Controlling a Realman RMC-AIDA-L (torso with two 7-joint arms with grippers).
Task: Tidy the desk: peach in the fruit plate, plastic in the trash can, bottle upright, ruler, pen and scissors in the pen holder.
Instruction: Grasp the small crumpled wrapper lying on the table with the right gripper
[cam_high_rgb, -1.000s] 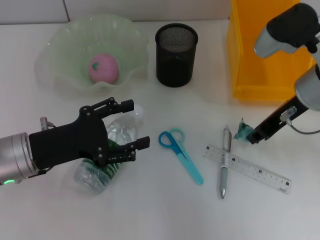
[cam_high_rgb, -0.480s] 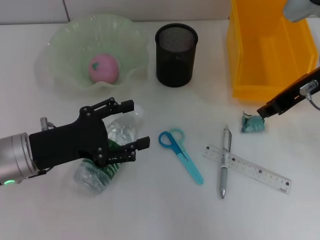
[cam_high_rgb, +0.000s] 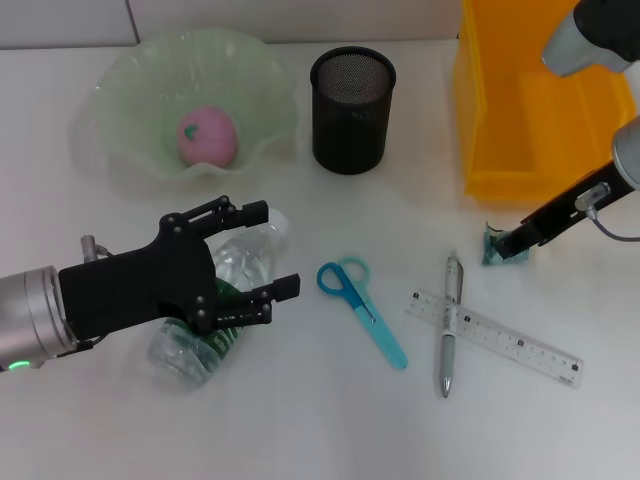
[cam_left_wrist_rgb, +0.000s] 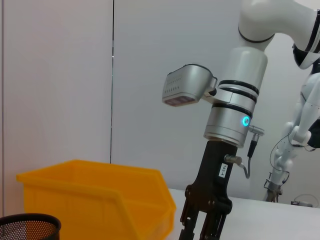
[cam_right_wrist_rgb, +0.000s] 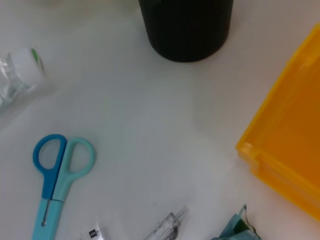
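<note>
The clear bottle (cam_high_rgb: 205, 325) with a green label lies on its side at the front left, its white cap (cam_right_wrist_rgb: 25, 64) toward the middle. My left gripper (cam_high_rgb: 268, 250) hovers open just over it. The pink peach (cam_high_rgb: 207, 136) rests in the pale green fruit plate (cam_high_rgb: 130, 80). The crumpled teal plastic (cam_high_rgb: 493, 250) lies in front of the yellow trash can (cam_high_rgb: 535, 100), and my right gripper (cam_high_rgb: 512, 243) has its tip over it. Blue-teal scissors (cam_high_rgb: 362, 310), a silver pen (cam_high_rgb: 449, 325) and a clear ruler (cam_high_rgb: 493, 337) lie flat at the front centre. The black mesh pen holder (cam_high_rgb: 352, 95) stands behind them.
The pen lies across the ruler. The trash can's front wall (cam_right_wrist_rgb: 280, 160) stands close behind the plastic (cam_right_wrist_rgb: 235, 230). The left wrist view shows the right arm (cam_left_wrist_rgb: 235, 115) standing over the table beside the yellow bin (cam_left_wrist_rgb: 95, 200).
The right gripper lifted off toward the right, leaving the plastic on the table slightly shifted, then came back over it. The left arm has not moved.
</note>
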